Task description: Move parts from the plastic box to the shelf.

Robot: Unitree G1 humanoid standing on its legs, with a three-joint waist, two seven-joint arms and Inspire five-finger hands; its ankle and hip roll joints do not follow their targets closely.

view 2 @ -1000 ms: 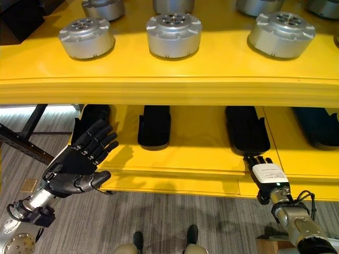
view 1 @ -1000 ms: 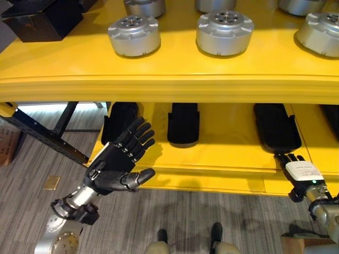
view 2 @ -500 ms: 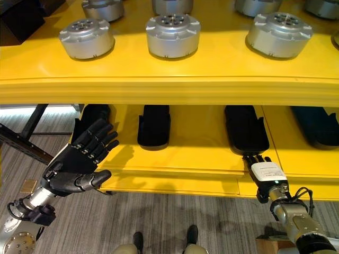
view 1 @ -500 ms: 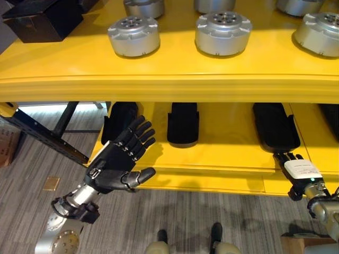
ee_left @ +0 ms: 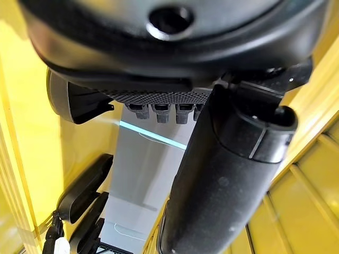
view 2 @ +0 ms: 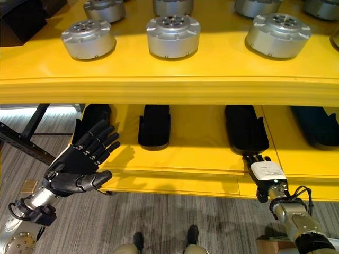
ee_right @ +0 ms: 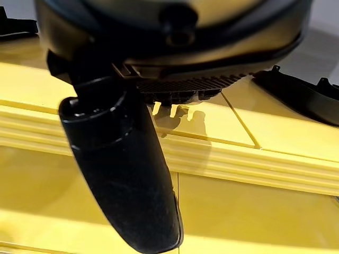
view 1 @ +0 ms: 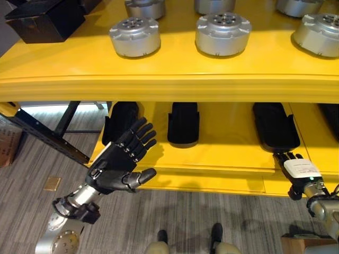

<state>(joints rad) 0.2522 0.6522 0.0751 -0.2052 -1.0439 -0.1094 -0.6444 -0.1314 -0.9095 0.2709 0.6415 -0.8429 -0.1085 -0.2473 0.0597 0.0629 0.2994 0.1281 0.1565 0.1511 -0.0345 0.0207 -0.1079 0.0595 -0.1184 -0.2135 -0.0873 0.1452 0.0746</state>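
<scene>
Parts are already on the shelf (view 1: 169, 84): you can see round silver parts (view 1: 134, 35) standing in rows on the upper yellow level, well apart from one another, and flat black parts (view 1: 183, 123) lying side by side on the lower level, each pushed back from the front edge. That spacing looks deliberate, leaving each piece room to be set down or picked up without knocking its neighbour.

Your left robot hand (view 1: 119, 163) hangs in front of the lower level's left end, fingers straight and spread, thumb out, holding nothing; its fingers point toward the shelf, just in front of the leftmost black part (view 1: 119, 121). Your right robot hand (view 2: 264, 173) sits at the lower level's front edge, just before another black part (view 2: 246, 128), fingers straight and flat, also empty.

You have a dark box (view 1: 45, 19) on the upper level's far left corner; what it holds cannot be seen. Judging by both empty hands, your next move is probably back to fetch another part.
</scene>
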